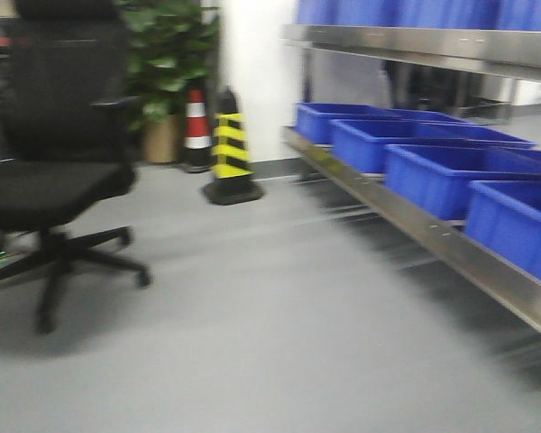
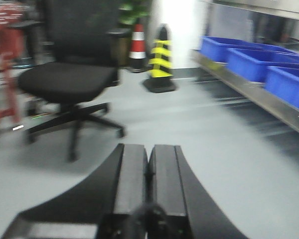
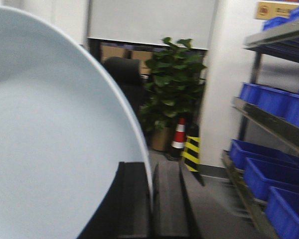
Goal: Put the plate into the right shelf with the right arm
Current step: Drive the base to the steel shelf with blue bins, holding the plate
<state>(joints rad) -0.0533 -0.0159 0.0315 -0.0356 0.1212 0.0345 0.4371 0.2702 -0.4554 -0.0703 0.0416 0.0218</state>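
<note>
In the right wrist view the white plate point(image 3: 45, 129) fills the left half of the frame, standing on edge, its rim pinched between the two black fingers of my right gripper point(image 3: 151, 172). The right shelf point(image 3: 269, 122) rises at the right with steel beams and blue bins point(image 3: 266, 177). In the front view the same shelf point(image 1: 433, 236) runs along the right with a row of blue bins point(image 1: 437, 171); the plate and both grippers are out of that view. My left gripper point(image 2: 148, 149) hangs over the grey floor, fingers pressed together, holding nothing.
A black office chair point(image 1: 50, 171) stands at the left on the grey floor. A yellow-black striped cone point(image 1: 230, 149) and a red-white cone point(image 1: 196, 126) sit by the white wall, beside a potted plant point(image 1: 167, 63). A red frame point(image 2: 5, 74) shows at the far left.
</note>
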